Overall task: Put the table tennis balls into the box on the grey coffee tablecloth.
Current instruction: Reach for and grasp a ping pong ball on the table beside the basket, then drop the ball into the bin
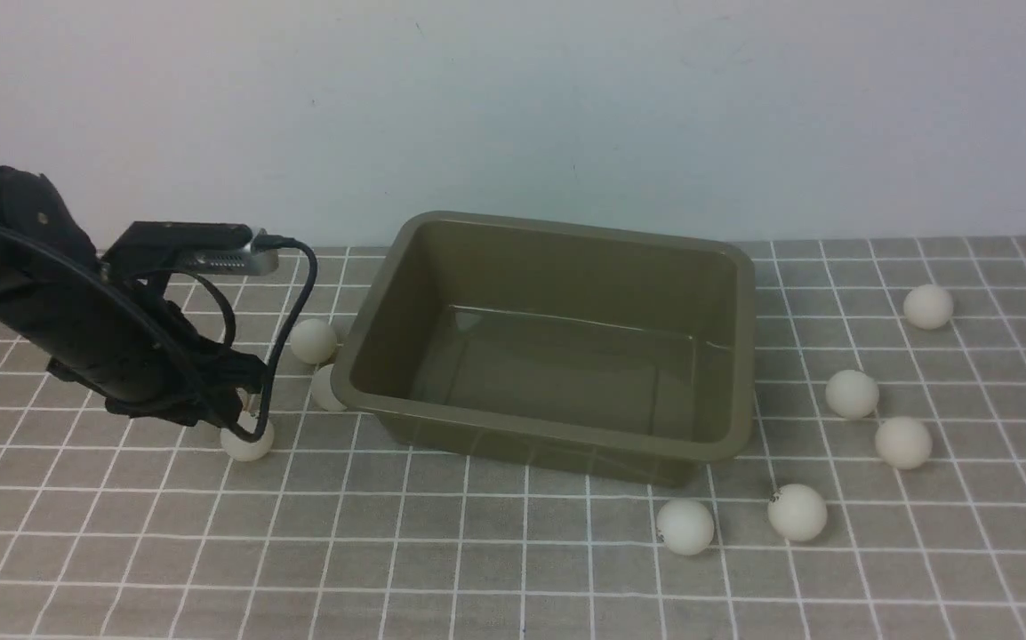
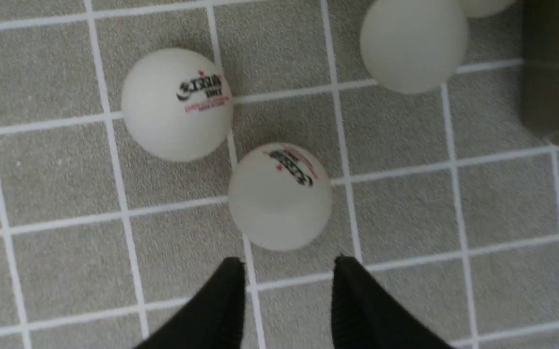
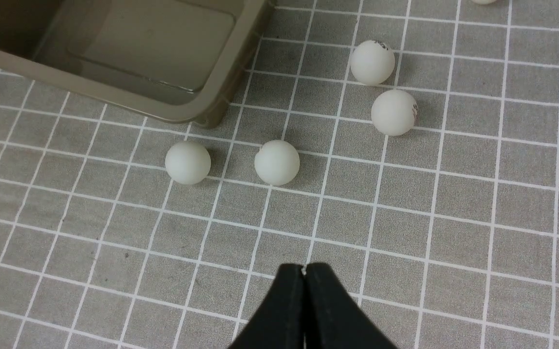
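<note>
My left gripper spread, printed ball just off its tips, box at three o'clock, my right gripper pressed together

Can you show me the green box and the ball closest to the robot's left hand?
Box (image 1: 566,267): front view, on its back inside wall.
Ball (image 2: 279,198): left wrist view, on its middle.

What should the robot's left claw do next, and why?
Probably ease the left gripper forward until its open jaws straddle the nearest ball. That ball lies just past the fingertips, not yet between them, and the box is empty.
</note>
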`<state>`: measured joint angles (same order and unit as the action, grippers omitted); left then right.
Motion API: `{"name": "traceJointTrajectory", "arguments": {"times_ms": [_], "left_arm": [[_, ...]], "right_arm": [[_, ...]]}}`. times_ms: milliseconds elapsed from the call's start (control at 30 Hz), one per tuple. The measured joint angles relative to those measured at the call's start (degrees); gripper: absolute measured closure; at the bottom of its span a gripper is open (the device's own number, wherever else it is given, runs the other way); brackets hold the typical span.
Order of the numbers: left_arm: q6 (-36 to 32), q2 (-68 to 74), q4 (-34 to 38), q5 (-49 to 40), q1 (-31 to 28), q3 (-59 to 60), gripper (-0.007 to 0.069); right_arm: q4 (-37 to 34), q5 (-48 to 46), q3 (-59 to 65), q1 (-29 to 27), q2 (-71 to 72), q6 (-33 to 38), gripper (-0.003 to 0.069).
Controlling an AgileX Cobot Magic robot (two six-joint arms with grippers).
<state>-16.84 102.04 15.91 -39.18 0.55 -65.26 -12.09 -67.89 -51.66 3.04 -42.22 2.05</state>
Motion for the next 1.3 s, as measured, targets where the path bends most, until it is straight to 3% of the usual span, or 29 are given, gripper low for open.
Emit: {"name": "traceJointTrajectory", "arguments": {"times_ms": [33, 233, 367, 467, 767, 1033, 1167, 1300], "left_arm": [[0.2, 1.6, 0.0, 1.0, 0.0, -0.5, 0.0259], [0.5, 7.6, 0.1, 2.3, 0.0, -3.2, 0.0132], [0.5, 10.0, 0.1, 3.1, 0.0, -3.7, 0.0167], [0.5, 10.8, 0.1, 3.3, 0.0, -3.7, 0.028], [0.5, 1.4, 0.3, -12.4, 0.3, -7.1, 0.0272], [0.3, -6.6, 4.9, -10.7, 6.2, -11.8, 0.0272], [0.4, -3.4, 4.9, -10.3, 10.9, -14.9, 0.0272], [1.5, 1.9, 4.4, -10.7, 14.0, -18.4, 0.0261]], "right_arm": [[0.0, 0.0, 0.0, 0.0, 0.0, 0.0, 0.0673], [0.0, 0.0, 0.0, 0.0, 0.0, 0.0, 0.0673], [0.0, 0.0, 0.0, 0.0, 0.0, 0.0, 0.0673], [0.0, 0.0, 0.0, 0.0, 0.0, 0.0, 0.0673], [0.0, 0.5, 0.0, 0.0, 0.0, 0.0, 0.0673], [2.8, 7.1, 0.0, 0.0, -7.7, -1.3, 0.0657], [4.4, 9.3, 0.0, 0.0, -17.8, -2.0, 0.0593], [6.4, 14.1, 0.0, 0.0, -27.1, -4.0, 0.0461]]}}
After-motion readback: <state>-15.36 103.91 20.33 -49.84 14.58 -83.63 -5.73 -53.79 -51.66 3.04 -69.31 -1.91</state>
